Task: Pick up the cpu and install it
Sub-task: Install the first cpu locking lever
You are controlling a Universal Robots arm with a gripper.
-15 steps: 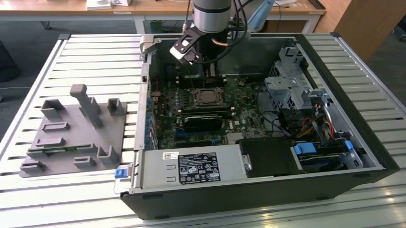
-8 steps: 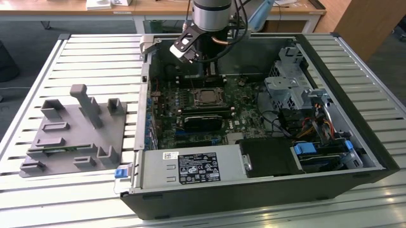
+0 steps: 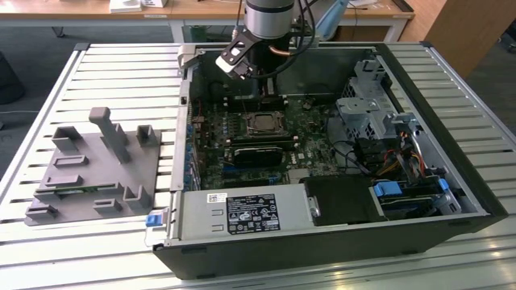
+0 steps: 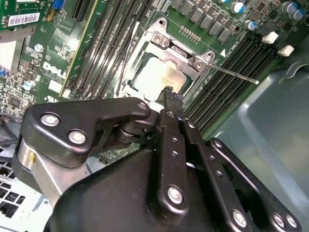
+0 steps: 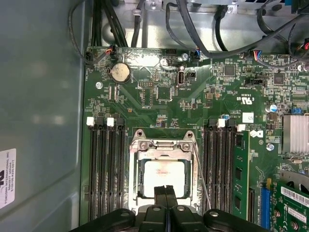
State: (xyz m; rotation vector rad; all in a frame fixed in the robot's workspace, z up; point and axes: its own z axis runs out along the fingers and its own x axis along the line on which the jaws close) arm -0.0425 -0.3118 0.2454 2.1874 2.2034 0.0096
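The cpu (image 5: 164, 175), a flat square chip with a silvery top, lies in the motherboard socket (image 5: 164, 145), framed by the metal bracket. It also shows in the second wrist view (image 4: 159, 77) and the exterior view (image 3: 262, 122). My gripper (image 5: 164, 189) hangs just above the chip's edge, its two black fingers pressed together with nothing between them; their tip (image 4: 169, 92) appears in the second wrist view. The socket's thin lever rod (image 5: 200, 179) stands beside the socket. The arm (image 3: 270, 18) reaches down into the open computer case.
Memory slots (image 5: 104, 169) flank the socket on both sides. The case wall (image 5: 38, 121) stands close by. The exterior view shows a grey tray with blocks (image 3: 89, 175) on the slatted table at its left, a power supply (image 3: 241, 214) and a drive cage (image 3: 367, 115).
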